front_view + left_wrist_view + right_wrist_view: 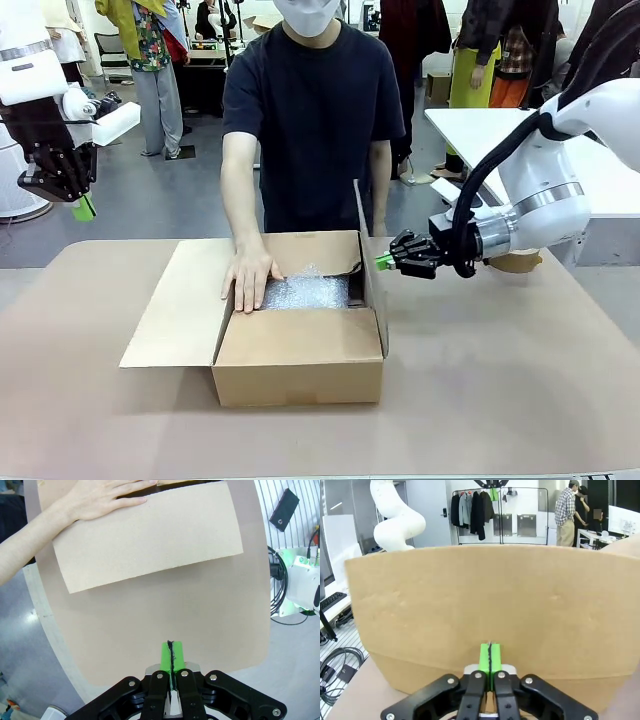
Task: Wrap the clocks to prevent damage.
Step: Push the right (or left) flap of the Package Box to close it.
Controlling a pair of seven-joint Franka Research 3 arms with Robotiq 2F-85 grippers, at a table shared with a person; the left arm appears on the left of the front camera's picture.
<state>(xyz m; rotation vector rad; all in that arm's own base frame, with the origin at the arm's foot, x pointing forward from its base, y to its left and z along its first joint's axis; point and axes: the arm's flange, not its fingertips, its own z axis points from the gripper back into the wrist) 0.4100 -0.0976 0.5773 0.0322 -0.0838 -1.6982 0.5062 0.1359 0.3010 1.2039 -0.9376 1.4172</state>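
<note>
Your right pincer (384,262), pressed together, points left at the upright carton flap (370,282), with the clocks (305,291) lying left-to-right just beyond it

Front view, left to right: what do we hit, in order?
left pincer → carton's flat left flap → person's hand → bubble-wrap bundle → right pincer

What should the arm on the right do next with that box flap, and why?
Probably the right gripper, shut, should push the upright flap down over the carton: the bubble-wrap bundle is already inside the carton.
</note>
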